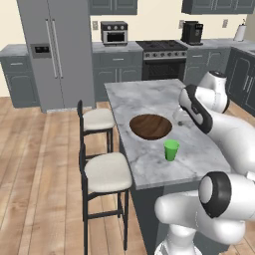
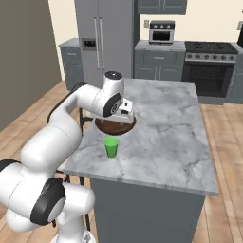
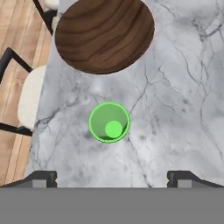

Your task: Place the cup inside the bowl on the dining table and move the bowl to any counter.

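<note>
A kitchen with pale cream walls and a light wood plank floor (image 1: pixel 35 164). A stainless double-door refrigerator (image 1: pixel 57 52) stands along the back wall beside dark grey cabinets (image 1: pixel 117 72), a toaster oven (image 1: pixel 114 32), a black range (image 1: pixel 162 60) and a coffee machine (image 1: pixel 191 32). Two cream-cushioned black stools (image 1: pixel 104 174) flank the island.

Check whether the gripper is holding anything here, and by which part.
Nothing is held. The gripper is open, its fingertips wide apart above the white marble dining table. The small bright green cup stands free, beside the wide dark brown wooden bowl.
</note>
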Controlling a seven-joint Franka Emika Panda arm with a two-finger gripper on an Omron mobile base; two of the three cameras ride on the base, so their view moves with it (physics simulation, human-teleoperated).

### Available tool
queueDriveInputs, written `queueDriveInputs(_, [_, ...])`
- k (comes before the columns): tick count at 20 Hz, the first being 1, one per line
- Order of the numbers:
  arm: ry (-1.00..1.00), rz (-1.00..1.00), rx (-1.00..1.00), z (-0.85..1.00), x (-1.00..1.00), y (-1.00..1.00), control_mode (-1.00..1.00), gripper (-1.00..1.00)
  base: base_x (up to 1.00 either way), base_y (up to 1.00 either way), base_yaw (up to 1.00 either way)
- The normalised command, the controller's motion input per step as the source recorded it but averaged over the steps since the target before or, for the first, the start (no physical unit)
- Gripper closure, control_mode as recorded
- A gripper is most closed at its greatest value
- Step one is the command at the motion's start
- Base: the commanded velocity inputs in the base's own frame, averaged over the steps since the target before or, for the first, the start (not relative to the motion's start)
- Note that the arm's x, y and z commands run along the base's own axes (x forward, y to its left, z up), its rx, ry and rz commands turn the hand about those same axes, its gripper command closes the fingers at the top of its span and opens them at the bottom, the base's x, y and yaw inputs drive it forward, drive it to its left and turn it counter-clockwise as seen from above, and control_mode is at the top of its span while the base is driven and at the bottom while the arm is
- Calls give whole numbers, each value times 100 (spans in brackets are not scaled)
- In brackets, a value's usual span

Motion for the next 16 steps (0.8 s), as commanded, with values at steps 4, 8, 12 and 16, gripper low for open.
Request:
queueDriveInputs(4, [0, 0, 1, -9, 5, 0, -100, -100, 0, 0, 0])
queueDriveInputs(8, [0, 0, 1, -16, 0, 0, -100, -100, 0, 0, 0])
queueDriveInputs(12, [0, 0, 1, -17, 0, 0, -100, -100, 0, 0, 0])
queueDriveInputs(16, [0, 0, 0, -19, 0, 0, -100, -100, 0, 0, 0])
